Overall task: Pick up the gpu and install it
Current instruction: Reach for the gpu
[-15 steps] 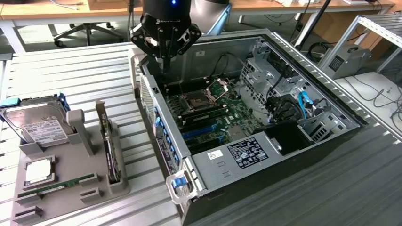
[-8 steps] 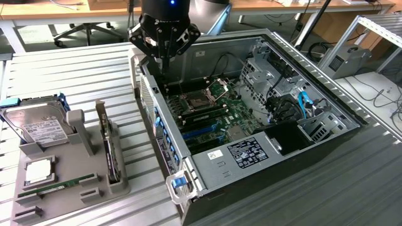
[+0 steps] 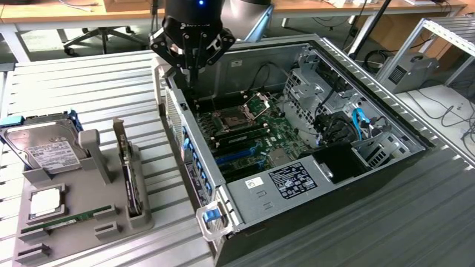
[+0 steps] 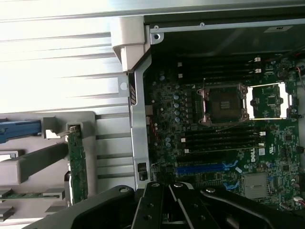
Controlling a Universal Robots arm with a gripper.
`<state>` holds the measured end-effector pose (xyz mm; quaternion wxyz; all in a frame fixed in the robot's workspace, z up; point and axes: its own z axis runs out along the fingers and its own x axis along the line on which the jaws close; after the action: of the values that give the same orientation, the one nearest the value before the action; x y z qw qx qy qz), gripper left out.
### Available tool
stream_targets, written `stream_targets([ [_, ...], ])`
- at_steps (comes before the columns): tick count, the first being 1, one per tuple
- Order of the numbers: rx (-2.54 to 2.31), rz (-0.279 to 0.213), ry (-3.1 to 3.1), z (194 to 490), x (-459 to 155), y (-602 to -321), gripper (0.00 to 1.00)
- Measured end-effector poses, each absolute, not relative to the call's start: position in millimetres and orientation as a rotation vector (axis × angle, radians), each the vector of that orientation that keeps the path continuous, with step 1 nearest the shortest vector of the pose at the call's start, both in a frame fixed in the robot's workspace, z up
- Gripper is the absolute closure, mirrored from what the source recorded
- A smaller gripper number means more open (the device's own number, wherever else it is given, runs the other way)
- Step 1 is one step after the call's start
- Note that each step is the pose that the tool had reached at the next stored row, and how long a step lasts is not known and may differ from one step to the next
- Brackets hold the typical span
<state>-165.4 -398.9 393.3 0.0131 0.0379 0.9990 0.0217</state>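
Note:
The gpu point(image 3: 130, 179) stands on edge in a slot of the grey holder point(image 3: 83, 236) on the exterior view's left, its silver bracket end pointing up; the green board edge of the gpu point(image 4: 76, 168) also appears in the wrist view. My gripper point(image 3: 188, 83) hangs over the back wall of the open computer case point(image 3: 386, 167), well away from the gpu, fingers shut with nothing between them. In the wrist view the gripper point(image 4: 164, 210) shows as black finger links over the motherboard point(image 4: 228, 143), near its blue slot point(image 4: 200, 168).
The grey holder also carries a silver hard drive point(image 3: 43, 149), a processor chip point(image 3: 46, 201) and a RAM stick point(image 3: 65, 220). The case lies on a slatted metal table point(image 3: 89, 89). Cables and a drive cage point(image 3: 371, 147) crowd the case's far side.

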Motion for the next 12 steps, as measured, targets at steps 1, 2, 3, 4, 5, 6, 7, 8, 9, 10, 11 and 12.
stream_targets([
  [1, 0.118, 0.068, 3.113, 393.3, -165.6, -398.9, 0.89],
  [2, 0.118, 0.068, 3.112, 393.3, -166.0, -398.9, 0.89],
  [3, 0.118, 0.068, 3.113, 393.3, -166.2, -398.9, 0.89],
  [4, 0.118, 0.068, 3.112, 393.3, -166.5, -398.9, 0.89],
  [5, 0.118, 0.068, 3.112, 393.3, -166.7, -398.9, 0.89],
  [6, 0.118, 0.068, 3.113, 393.3, -167.0, -398.9, 0.89],
  [7, 0.118, 0.068, 3.113, 393.3, -167.3, -398.9, 0.89],
  [8, 0.118, 0.068, 3.112, 393.3, -167.6, -398.9, 0.89],
  [9, 0.118, 0.068, 3.112, 393.3, -167.9, -398.9, 0.89],
  [10, 0.118, 0.068, 3.113, 393.3, -168.2, -398.9, 0.89],
  [11, 0.118, 0.068, 3.113, 393.3, -168.6, -398.9, 0.89],
  [12, 0.118, 0.068, 3.113, 393.3, -169.0, -398.9, 0.89],
])
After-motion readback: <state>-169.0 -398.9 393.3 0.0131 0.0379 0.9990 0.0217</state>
